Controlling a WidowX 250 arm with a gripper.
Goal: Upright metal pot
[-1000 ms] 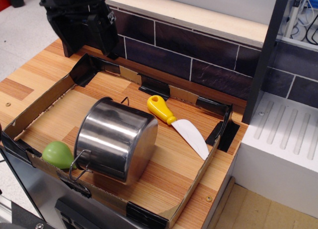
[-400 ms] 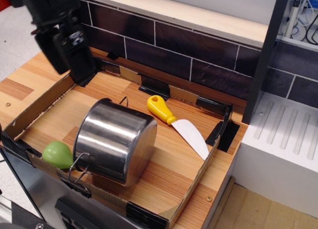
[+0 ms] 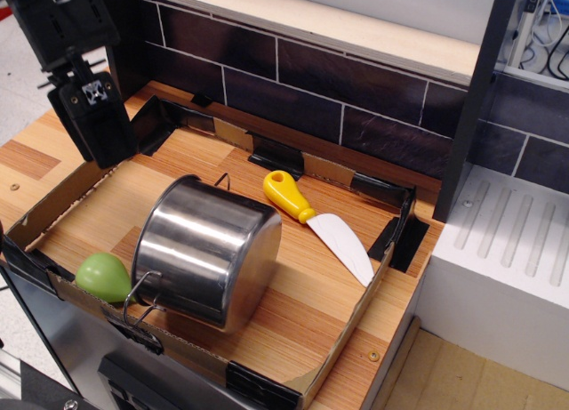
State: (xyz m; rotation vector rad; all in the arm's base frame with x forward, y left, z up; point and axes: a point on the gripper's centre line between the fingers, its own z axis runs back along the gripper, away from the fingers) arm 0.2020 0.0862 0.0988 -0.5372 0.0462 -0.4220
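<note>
The metal pot [image 3: 206, 252] lies on its side in a shallow cardboard tray [image 3: 342, 352], its base facing right and its mouth facing the lower left. A thin wire loop handle [image 3: 140, 299] sticks out at its front; a second loop shows at its top. My black gripper [image 3: 100, 127] hangs above the tray's far left wall, up and left of the pot and clear of it. Its fingers point down and appear closed together, holding nothing.
A green fruit [image 3: 104, 277] rests against the pot's left side at the tray's front wall. A yellow-handled knife [image 3: 318, 223] lies right of the pot. A dark tiled wall [image 3: 293, 90] runs behind, and a white ribbed unit [image 3: 507, 259] stands at the right.
My gripper has moved left and down, from above the tray's back left corner to over its left wall. The pot, fruit and knife have not moved.
</note>
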